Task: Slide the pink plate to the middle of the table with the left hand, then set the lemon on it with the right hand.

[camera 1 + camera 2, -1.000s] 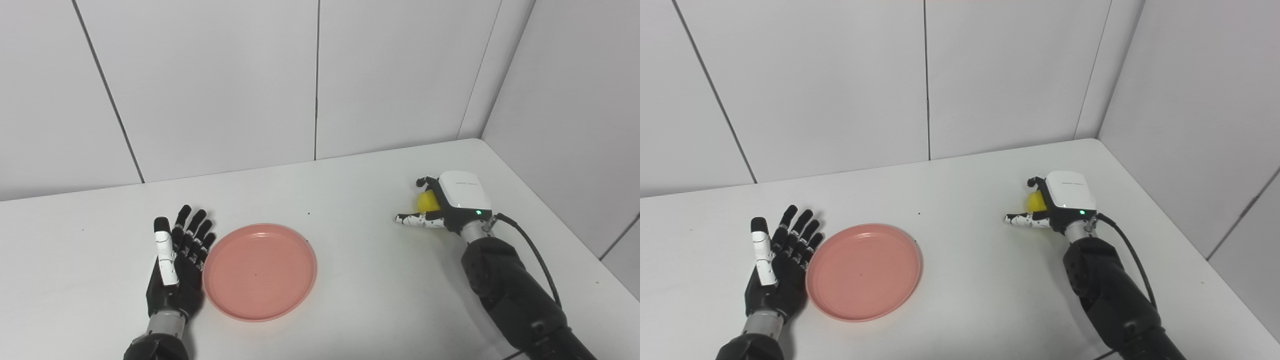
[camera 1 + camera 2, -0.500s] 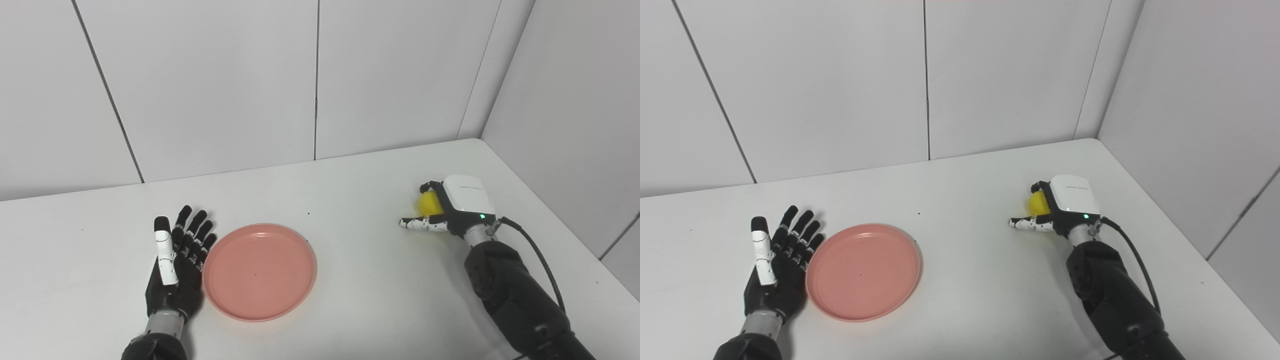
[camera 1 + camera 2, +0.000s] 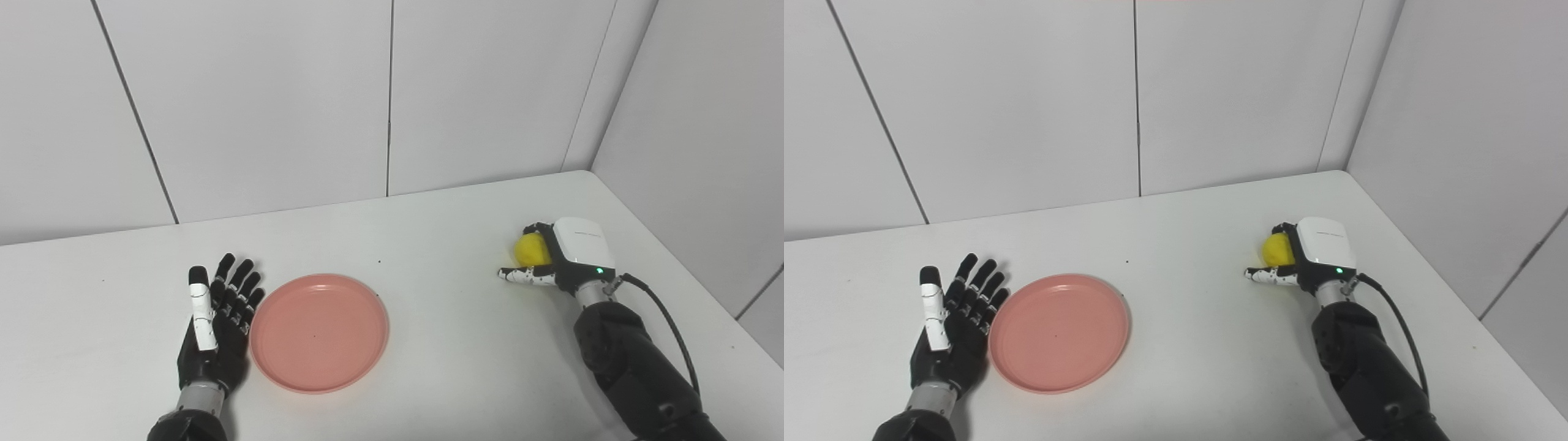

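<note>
The pink plate [image 3: 319, 331] lies flat on the white table [image 3: 441, 343], left of the middle. My left hand [image 3: 215, 331] rests palm up just left of the plate's rim, open, fingers spread and holding nothing. The yellow lemon [image 3: 529, 249] sits on the table at the far right. My right hand [image 3: 566, 254] is cupped around the lemon from its right side. Its fingers curl over the lemon's far side. The thumb [image 3: 525, 276] lies straight along the table in front of it. The lemon rests on the table, partly hidden by the hand.
White wall panels close off the table at the back and on the right, meeting at a corner [image 3: 589, 170]. A black cable [image 3: 664, 318] runs along my right forearm. Bare tabletop lies between the plate and the lemon.
My right hand has slid a little to the right, so more of the lemon shows; the lemon itself has stayed in place. The left hand and the plate have not moved.
</note>
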Robot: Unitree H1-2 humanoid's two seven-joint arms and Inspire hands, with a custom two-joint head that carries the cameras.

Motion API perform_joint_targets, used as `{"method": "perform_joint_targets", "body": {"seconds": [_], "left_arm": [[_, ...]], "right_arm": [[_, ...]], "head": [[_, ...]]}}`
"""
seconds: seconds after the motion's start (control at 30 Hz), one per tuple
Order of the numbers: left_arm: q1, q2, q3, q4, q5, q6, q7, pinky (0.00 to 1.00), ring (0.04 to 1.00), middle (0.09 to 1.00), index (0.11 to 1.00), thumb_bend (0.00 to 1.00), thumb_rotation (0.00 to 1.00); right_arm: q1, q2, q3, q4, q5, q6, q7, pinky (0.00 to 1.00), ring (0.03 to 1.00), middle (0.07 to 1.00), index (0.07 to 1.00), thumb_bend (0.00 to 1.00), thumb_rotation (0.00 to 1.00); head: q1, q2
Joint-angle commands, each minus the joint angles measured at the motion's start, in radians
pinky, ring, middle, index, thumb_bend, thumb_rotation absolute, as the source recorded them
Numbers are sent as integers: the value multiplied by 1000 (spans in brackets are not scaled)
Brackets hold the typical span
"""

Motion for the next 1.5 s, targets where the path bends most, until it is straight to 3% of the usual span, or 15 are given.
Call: {"method": "perform_joint_targets", "body": {"seconds": [0.0,0.07,0.1,0.13,0.23,0.33,0.4,0.53,0.6,0.7,0.73,1.03,1.23,1.47], "left_arm": [[17,9,1,7,1,51,12,975,953,938,953,797,913],[18,9,1,5,0,53,11,972,953,938,952,794,914],[18,10,1,5,0,53,9,977,955,940,955,790,918],[18,9,1,5,-1,52,9,978,956,941,956,788,919],[18,9,2,8,-1,51,9,976,954,938,954,795,912],[19,7,1,8,0,49,10,968,950,935,954,796,907],[19,6,0,3,1,53,13,961,945,930,949,795,907],[19,5,-5,-1,8,56,15,969,949,934,955,800,917],[19,4,-5,-1,9,57,16,968,949,934,953,802,917],[20,0,-4,-1,9,55,18,963,946,931,950,798,915],[20,0,-5,0,8,53,18,964,947,932,951,798,914],[20,-11,-9,8,12,44,19,962,949,934,956,804,907],[25,-29,-14,-3,20,50,32,958,943,929,948,804,904],[33,-53,-29,-10,28,53,54,980,943,925,938,808,894]], "right_arm": [[5,-4,-8,27,28,-17,-5,325,391,482,644,516,399],[4,-5,-4,43,39,-18,-10,402,493,556,650,460,476],[3,-5,-1,53,42,-20,-15,349,429,488,554,453,474],[2,-7,5,56,41,-13,-10,331,407,465,522,451,473],[-1,-8,16,60,41,2,0,344,425,487,524,449,493],[-3,-11,23,66,42,-7,-1,238,301,370,404,457,453],[-3,-12,23,65,50,-16,-6,299,389,457,511,449,490],[-2,-17,21,50,68,-21,1,369,466,529,584,432,513],[-7,-19,22,58,72,-26,-5,301,373,440,493,439,496],[-7,-24,24,28,79,-25,5,279,350,425,473,441,478],[-7,-26,25,17,80,-24,9,282,364,448,512,439,493],[-37,-58,49,-133,65,-26,96,147,199,270,314,433,465],[-78,-75,64,-228,45,-78,138,122,173,245,307,431,416],[-135,-71,81,-327,39,-80,226,116,166,236,319,439,367]], "head": [[1,1],[1,1],[1,1],[2,3],[2,3],[3,3],[3,3],[4,3],[4,3],[6,2],[6,2],[13,-6],[32,-7],[82,-9]]}}
